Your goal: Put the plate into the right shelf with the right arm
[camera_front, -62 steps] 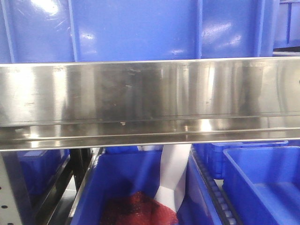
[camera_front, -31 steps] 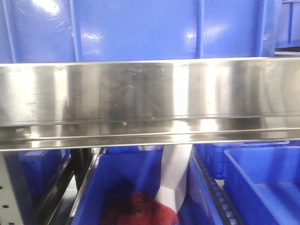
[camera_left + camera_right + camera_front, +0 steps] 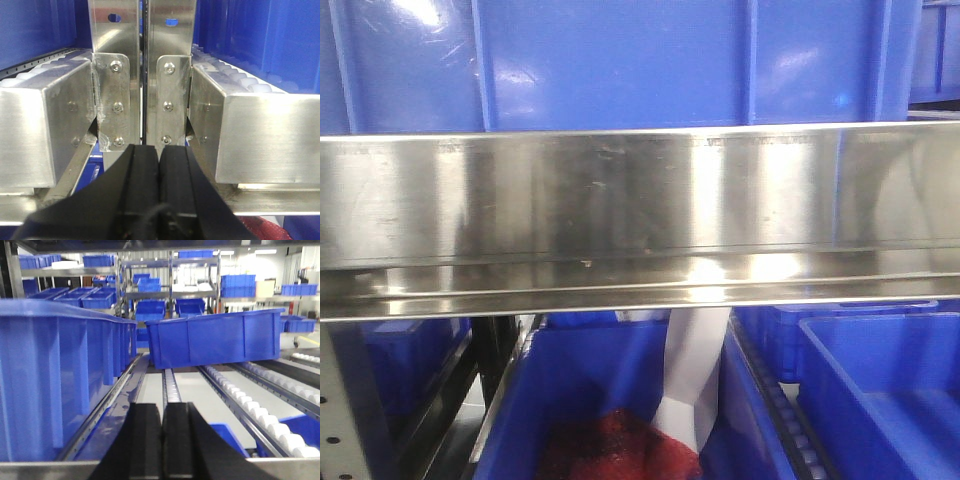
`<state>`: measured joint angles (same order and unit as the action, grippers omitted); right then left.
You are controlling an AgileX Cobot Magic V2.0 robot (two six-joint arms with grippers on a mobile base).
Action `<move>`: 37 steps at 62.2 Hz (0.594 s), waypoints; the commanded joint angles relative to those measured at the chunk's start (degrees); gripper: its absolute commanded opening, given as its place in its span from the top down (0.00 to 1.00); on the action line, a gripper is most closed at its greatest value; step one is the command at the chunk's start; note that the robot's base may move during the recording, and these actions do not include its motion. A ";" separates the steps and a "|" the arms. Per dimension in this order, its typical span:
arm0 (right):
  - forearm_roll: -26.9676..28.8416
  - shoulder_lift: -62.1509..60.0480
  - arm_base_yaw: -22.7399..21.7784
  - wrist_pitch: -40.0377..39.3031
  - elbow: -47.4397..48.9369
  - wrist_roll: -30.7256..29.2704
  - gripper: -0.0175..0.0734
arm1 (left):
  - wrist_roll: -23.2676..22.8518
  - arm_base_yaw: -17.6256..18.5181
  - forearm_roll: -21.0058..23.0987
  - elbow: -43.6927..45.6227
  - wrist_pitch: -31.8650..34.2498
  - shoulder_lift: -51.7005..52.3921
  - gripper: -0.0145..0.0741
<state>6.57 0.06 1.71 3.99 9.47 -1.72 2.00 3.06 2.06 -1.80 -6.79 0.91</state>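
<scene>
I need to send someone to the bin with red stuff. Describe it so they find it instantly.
Start at the wide shiny steel rail across the shelf front. Directly beneath its middle sits a blue bin. Unlike the neighbouring bins, it holds red mesh and a white strip.

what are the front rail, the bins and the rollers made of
Rail: looks like polished stainless steel, with mirror glare and faint scratches. Bins: apparently moulded blue plastic, ribbed walls with a soft sheen. Rollers: probably white plastic, matte, though too blurred to be sure.
</scene>
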 commanded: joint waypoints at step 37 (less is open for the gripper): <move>-2.27 -1.42 2.18 -8.39 -10.70 0.42 0.73 | -0.19 -0.04 0.33 -0.57 4.93 0.36 0.89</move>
<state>4.07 -0.66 3.29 1.17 -1.54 -1.51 2.00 3.06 2.06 -1.80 -6.79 0.91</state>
